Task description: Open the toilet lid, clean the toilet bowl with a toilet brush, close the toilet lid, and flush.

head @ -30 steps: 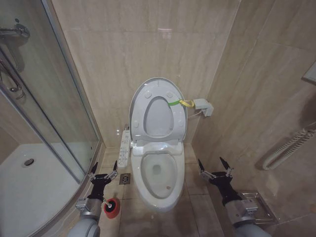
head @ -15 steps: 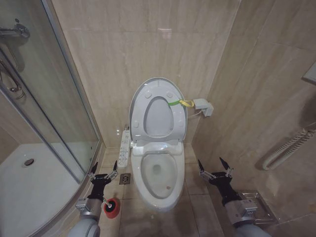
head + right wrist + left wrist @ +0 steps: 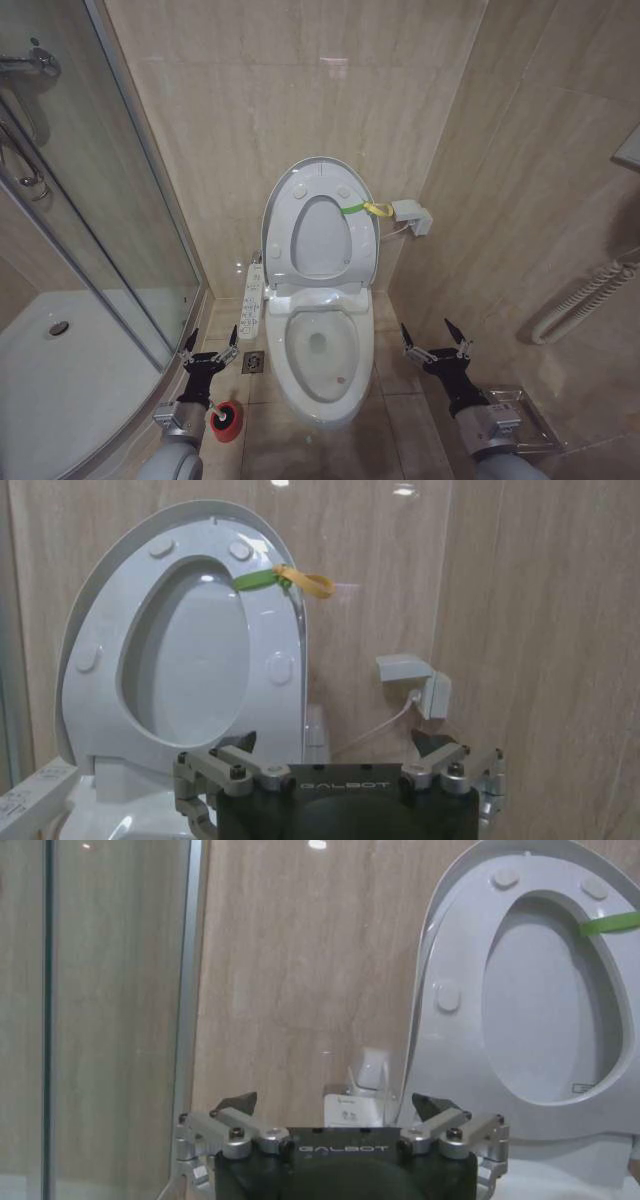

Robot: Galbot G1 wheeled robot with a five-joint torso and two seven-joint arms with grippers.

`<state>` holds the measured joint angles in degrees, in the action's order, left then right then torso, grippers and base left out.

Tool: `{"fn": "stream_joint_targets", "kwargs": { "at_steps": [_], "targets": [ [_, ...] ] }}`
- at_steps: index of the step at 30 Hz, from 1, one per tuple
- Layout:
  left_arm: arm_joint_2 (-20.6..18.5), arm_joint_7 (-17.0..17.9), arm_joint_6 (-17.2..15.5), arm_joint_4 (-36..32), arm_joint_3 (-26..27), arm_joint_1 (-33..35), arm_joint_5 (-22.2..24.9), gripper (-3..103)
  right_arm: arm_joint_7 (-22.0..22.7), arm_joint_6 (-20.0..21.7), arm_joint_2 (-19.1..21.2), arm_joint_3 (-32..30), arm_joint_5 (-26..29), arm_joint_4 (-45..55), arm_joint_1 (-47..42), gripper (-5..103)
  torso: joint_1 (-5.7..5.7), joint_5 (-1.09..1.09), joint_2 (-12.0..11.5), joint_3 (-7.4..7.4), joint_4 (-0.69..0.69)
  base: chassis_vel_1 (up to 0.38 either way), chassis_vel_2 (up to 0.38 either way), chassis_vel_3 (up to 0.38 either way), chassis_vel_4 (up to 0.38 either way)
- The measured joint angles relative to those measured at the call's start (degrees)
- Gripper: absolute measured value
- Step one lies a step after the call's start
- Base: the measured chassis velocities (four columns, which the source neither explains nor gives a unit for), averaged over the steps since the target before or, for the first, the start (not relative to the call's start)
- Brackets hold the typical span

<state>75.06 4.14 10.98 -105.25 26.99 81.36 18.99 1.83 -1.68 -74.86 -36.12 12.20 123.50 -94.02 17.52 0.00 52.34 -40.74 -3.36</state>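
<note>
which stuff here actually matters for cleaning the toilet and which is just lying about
Belongs to the job:
- raised glossy white oval toilet lid, green-and-yellow strap at its rim
- white ceramic toilet bowl
- toilet brush in a red round base, on the floor by the open left gripper
- open right gripper

Just there:
- glass shower door
- white wall box
- floor drain

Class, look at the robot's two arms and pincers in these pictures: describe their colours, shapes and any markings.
Both match. The left pincer and the right pincer each have a black body with two dark, pointed fingers on silver metal linkages with bolts. The wrist views show white "GALBOT" lettering on the black housing of the left pincer and the right pincer. Behind them, the arms are rounded silver-grey segments.
</note>
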Motion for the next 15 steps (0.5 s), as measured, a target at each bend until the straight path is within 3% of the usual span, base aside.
{"fn": "stream_joint_targets", "kwargs": {
  "at_steps": [15],
  "targets": [
    [0.0, 0.0, 0.0, 0.0, 0.0, 0.0, 0.0, 100, 0.0, 0.02, 0.0, 0.0, 0.01, -0.04, 0.01, 100, 0.0, 0.0, 0.0, 0.0, 0.0, 0.0, 0.0, 0.0, 0.0]
  ]
}}
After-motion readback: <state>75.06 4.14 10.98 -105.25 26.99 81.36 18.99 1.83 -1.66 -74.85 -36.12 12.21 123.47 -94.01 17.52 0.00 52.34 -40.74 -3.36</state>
